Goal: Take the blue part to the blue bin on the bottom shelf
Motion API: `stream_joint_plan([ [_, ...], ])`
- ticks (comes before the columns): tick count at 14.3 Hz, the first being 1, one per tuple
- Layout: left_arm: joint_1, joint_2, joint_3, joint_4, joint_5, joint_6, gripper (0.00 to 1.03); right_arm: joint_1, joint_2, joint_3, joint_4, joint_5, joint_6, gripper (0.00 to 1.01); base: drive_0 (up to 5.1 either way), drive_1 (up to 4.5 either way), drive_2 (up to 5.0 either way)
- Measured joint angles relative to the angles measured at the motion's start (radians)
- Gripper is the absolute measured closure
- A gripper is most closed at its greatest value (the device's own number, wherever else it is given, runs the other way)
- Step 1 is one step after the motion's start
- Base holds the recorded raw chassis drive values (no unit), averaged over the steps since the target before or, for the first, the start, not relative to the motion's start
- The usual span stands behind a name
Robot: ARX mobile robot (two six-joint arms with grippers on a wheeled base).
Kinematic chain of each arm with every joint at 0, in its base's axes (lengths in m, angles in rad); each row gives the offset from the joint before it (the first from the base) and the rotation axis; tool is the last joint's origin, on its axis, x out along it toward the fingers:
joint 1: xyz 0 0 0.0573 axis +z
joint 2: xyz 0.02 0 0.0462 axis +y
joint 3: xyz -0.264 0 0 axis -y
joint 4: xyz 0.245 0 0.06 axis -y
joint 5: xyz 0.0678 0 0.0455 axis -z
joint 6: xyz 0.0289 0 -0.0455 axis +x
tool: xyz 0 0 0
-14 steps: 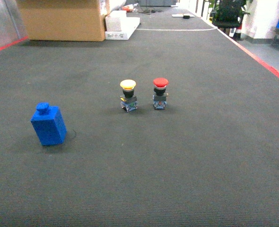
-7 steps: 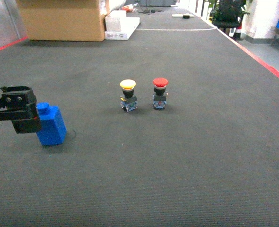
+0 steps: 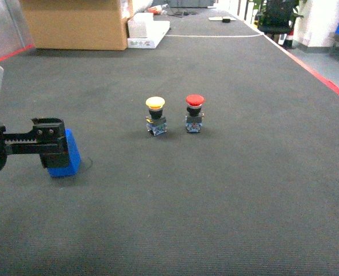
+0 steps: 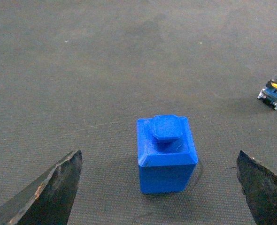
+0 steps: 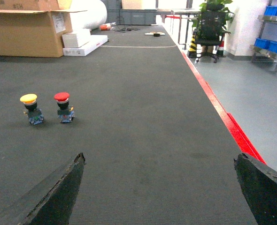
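The blue part (image 4: 166, 154), a small block with a knob on top, stands upright on the dark carpet at the left of the head view (image 3: 72, 156). My left gripper (image 3: 56, 144) reaches in from the left at the part's height, and its near finger hides most of the block there. In the left wrist view the left gripper (image 4: 158, 154) is open, with one finger on each side of the part and wide gaps to both. My right gripper (image 5: 159, 155) is open over bare carpet with nothing between its fingers. The blue bin and the bottom shelf cannot be told here.
A yellow push button (image 3: 155, 115) and a red push button (image 3: 195, 112) stand side by side mid-floor. A cardboard box (image 3: 77, 23) and white boxes (image 3: 148, 29) are at the back. Red floor tape (image 5: 232, 126) edges the carpet. Blue bins on a rack (image 5: 275, 10) are far right.
My left gripper has come into the head view from the left and moved right, so it now overlaps the blue part. The part has not moved.
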Motion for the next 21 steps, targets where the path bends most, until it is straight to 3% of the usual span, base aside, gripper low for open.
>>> stream_joint_plan([
  [13,0.003,0.263,0.191,-0.005,-0.007,-0.011,0.05,0.000,0.000,0.000,0.000,0.000,0.000,0.03,0.0,0.00,0.0],
  [18,0.011,0.328,0.259,-0.025,-0.011,-0.036,0.05,0.000,0.000,0.000,0.000,0.000,0.000,0.03,0.0,0.00,0.0],
  [21,0.025,0.354,0.286,-0.036,-0.012,-0.072,0.05,0.000,0.000,0.000,0.000,0.000,0.000,0.03,0.0,0.00,0.0],
])
